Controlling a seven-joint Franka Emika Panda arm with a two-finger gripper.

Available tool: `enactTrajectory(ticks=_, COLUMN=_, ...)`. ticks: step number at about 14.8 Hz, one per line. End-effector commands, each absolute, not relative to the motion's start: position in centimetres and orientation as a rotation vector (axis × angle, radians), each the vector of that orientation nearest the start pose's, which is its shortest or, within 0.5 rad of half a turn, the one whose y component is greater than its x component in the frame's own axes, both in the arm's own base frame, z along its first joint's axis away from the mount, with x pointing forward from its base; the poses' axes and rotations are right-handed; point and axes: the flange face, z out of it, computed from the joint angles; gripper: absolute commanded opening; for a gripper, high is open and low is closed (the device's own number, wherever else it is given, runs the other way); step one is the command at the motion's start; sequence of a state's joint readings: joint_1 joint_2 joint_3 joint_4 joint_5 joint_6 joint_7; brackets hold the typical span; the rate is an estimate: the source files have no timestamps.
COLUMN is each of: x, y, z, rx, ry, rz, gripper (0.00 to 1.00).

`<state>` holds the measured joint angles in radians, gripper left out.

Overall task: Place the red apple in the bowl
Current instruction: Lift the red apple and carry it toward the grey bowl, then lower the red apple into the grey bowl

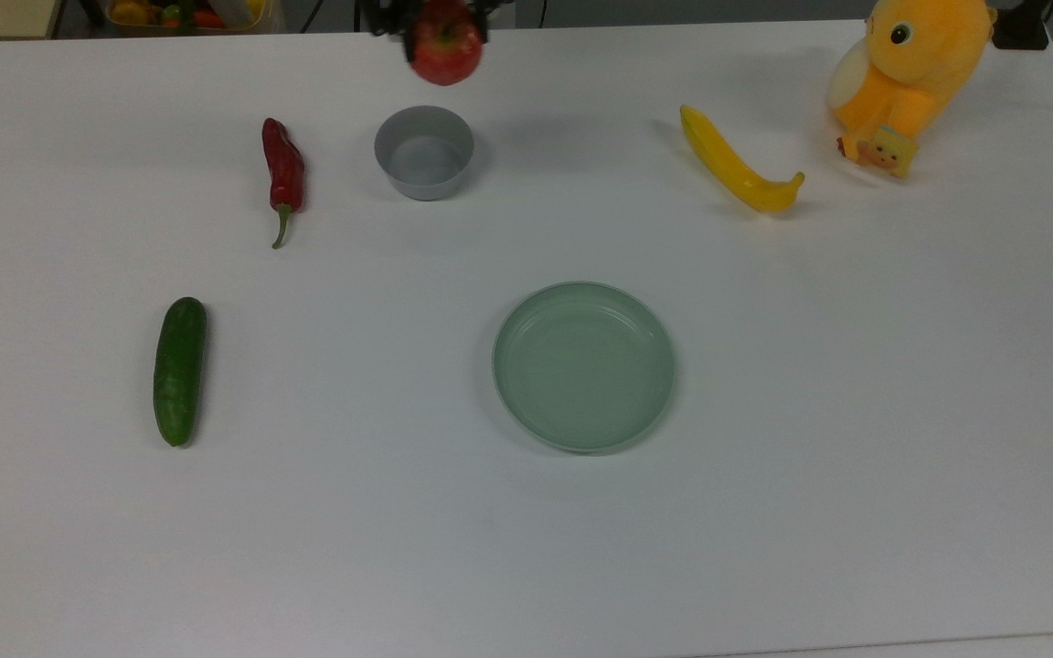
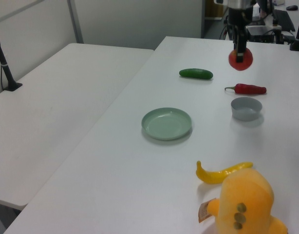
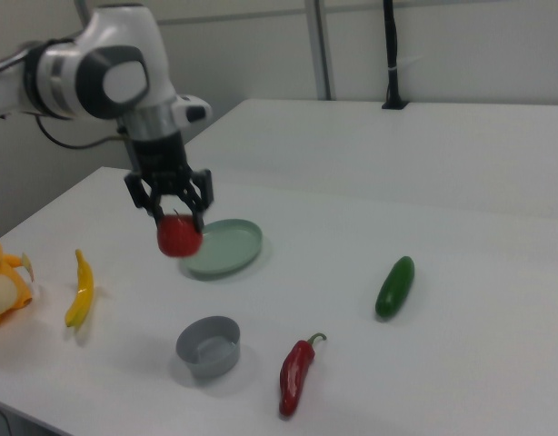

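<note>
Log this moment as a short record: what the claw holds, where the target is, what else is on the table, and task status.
claw: shut on the apple, lifted above the table
bowl: grey, empty, upright, beside the chili pepper
apple vs bowl: apple is in the air near the bowl, not in it
green dish: empty, mid-table
other items: cucumber, banana, plush toy
status: apple grasped and carried, placement not yet done
</note>
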<state>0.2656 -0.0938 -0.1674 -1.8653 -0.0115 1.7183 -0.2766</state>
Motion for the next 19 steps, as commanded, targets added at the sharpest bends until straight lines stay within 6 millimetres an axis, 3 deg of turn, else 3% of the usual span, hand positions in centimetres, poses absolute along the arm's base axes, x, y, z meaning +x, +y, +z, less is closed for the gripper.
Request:
enactTrajectory(ticks=1, x=50.7, y=2.2, z=50.6, rx=-3.041, ry=-0.582, rz=0.147, gripper=0.43)
enactTrajectory(ticks=4, x=49.7, y=2.0, z=45.5, rx=-3.046, ry=-0.580, rz=0.125, gripper=0.43)
enactTrajectory(ticks=9, x=48.5, y=2.0, z=39.5, rx=-3.085, ry=-0.607, rz=0.043, gripper=0.43)
enactTrajectory(ticks=16, x=48.3, y=2.7, z=36.2, rx=-3.110, ry=-0.592, rz=-0.119, gripper=0.43)
enactTrajectory(ticks=17, x=48.3, y=2.6, z=36.3, rx=-3.110, ry=-0.589, rz=-0.116, gripper=0.48)
enactTrajectory(ticks=19, x=48.3, y=2.4, z=36.4, rx=-3.111, ry=-0.579, rz=-0.109, gripper=0.81)
